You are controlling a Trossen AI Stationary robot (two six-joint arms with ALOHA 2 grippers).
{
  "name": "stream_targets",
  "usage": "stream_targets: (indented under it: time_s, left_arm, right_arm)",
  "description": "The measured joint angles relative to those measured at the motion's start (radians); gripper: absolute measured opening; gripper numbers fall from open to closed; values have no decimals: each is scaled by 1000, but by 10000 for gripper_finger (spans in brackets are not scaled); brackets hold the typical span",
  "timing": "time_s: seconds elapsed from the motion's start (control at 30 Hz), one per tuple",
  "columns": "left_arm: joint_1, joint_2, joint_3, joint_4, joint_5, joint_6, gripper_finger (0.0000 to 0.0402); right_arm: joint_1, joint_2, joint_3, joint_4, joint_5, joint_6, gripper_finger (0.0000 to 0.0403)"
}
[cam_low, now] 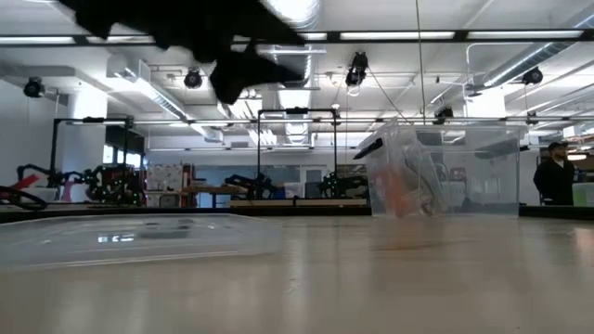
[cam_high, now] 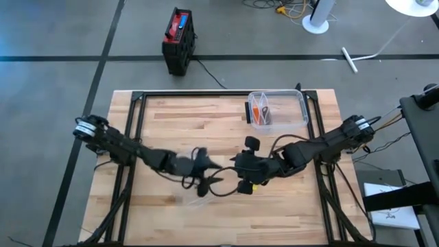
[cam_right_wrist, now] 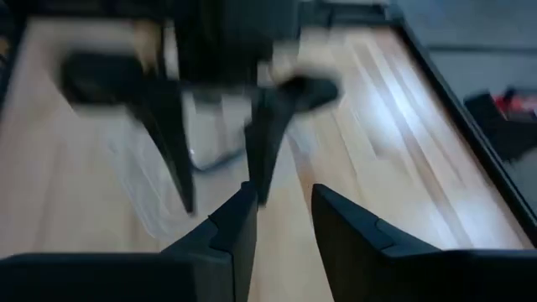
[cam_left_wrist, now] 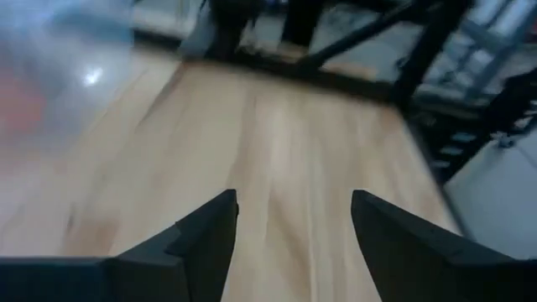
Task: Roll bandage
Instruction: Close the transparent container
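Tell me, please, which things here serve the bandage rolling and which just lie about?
Job: left hand, open and empty; right hand; no bandage discernible.
Lying about: clear plastic box holding something orange; black-and-red case on the floor.

You could not make out the bandage in any view. The left gripper (cam_high: 200,180) was a motion smear near the table's middle in the high view, and in the right wrist view its fingers (cam_right_wrist: 168,126) blurred across the upper half. What lay inside the clear bin (cam_high: 296,104) was too small to identify.
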Motion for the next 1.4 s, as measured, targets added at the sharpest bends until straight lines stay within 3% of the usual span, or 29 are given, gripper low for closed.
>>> stream_targets:
  time_s: [0.1, 0.2, 0.33, 0.47, 0.67, 0.8, 1.0, 1.07, 1.13, 1.2, 1.27, 1.4]
  left_arm:
    - [21, -44, 87, -131, 77, 81, 222]
    - [17, -83, 175, -468, 96, 79, 214]
    - [-6, -95, 230, -850, 166, -68, 205]
    - [-71, -96, 181, -970, 198, -220, 198]
    - [-139, -87, 14, -814, 186, -353, 199]
    - [-125, -52, -112, -467, 90, -317, 207]
    - [-34, 60, -218, 153, -63, -63, 215]
    - [5, 87, -217, 277, -66, 2, 214]
    - [40, 82, -192, 272, -18, 44, 210]
    - [62, 37, -160, 168, 48, 66, 205]
    - [71, -33, -117, -12, 89, 70, 199]
    - [56, -196, -21, -487, 59, 35, 188]
  right_arm:
    - [6, 0, -5, -75, -3, 60, 101]
    - [21, 7, -27, -101, -3, 100, 96]
    - [34, 45, -67, -69, -3, 106, 91]
    - [33, 111, -73, -61, -2, 177, 85]
    - [44, 229, -72, -42, -7, 266, 87]
    - [55, 273, -64, -43, -31, 296, 88]
    - [78, 273, -63, -34, -20, 398, 75]
    - [81, 272, -63, -36, -14, 424, 71]
    - [82, 273, -63, -33, -10, 437, 69]
    - [83, 283, -63, 2, 2, 430, 69]
    - [82, 302, -63, 60, 12, 377, 72]
    - [65, 365, -63, 278, -7, 219, 81]
